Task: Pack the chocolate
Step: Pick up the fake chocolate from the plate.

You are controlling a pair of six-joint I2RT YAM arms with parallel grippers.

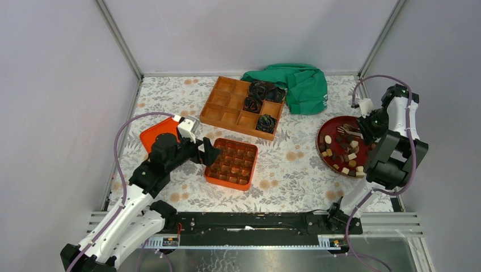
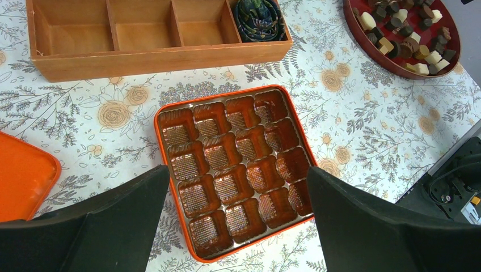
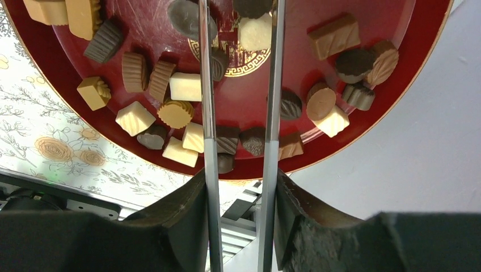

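The chocolate (image 1: 343, 150), several dark brown, tan and cream pieces, lies on a round red plate (image 1: 334, 120) at the right. It also shows in the right wrist view (image 3: 176, 85) and in the left wrist view (image 2: 405, 34). My right gripper (image 1: 371, 122) (image 3: 241, 175) is shut on metal tongs (image 1: 347, 131) (image 3: 207, 85), whose two arms reach over the plate (image 3: 142, 25). Their tips run out of the wrist view. An orange box (image 1: 231, 163) (image 2: 238, 164) with empty brown cells sits mid-table. My left gripper (image 1: 210, 153) (image 2: 237, 173) is open and empty above its near left edge.
A wooden compartment box (image 1: 227, 105) (image 2: 142, 56) stands at the back and holds black crinkled bundles (image 1: 261, 93). A green cloth (image 1: 303, 85) lies to its right. An orange lid (image 1: 156, 133) (image 2: 22, 175) lies at the left. Walls close in the sides and back.
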